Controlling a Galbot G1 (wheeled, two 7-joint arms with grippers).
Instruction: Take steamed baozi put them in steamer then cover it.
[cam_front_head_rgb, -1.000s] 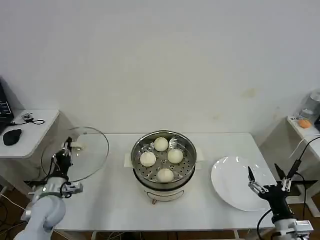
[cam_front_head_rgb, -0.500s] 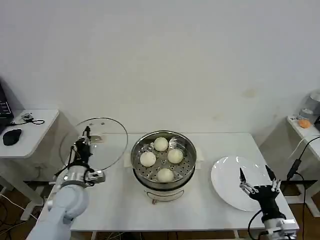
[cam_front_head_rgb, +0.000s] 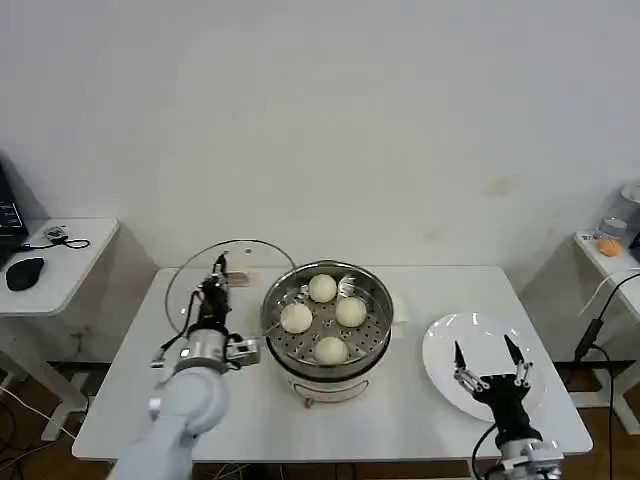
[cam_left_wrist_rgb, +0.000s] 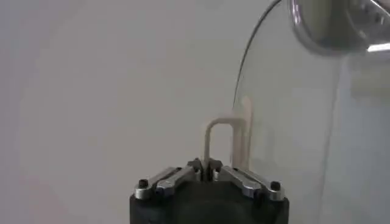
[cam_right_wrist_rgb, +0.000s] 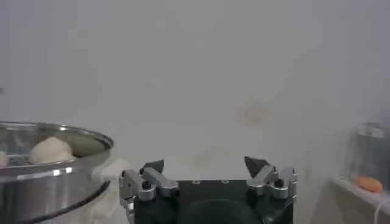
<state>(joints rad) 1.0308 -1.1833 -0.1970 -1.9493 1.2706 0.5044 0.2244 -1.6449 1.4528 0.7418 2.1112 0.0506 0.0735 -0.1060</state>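
Carrying the cover (cam_front_head_rgb: 235, 290) at centre left of the head view, tilted on edge just beside the steamer (cam_front_head_rgb: 328, 320), handle pinched tight in the left gripper (cam_front_head_rgb: 218, 278). Covering step in hand, by the look of it; next calls for levelling the glass and lowering it onto the rim. Four baozi (cam_front_head_rgb: 321, 288) on the tray, one steamer, one cover, one plate (cam_front_head_rgb: 478, 385). Right gripper (cam_front_head_rgb: 490, 362) parked at lower right over the plate, fingers spread, holding nothing.

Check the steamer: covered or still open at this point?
Open. The steamer shows four steamed baozi uncovered on its tray, while the left gripper holds the cover upright by its handle, left of the pot.
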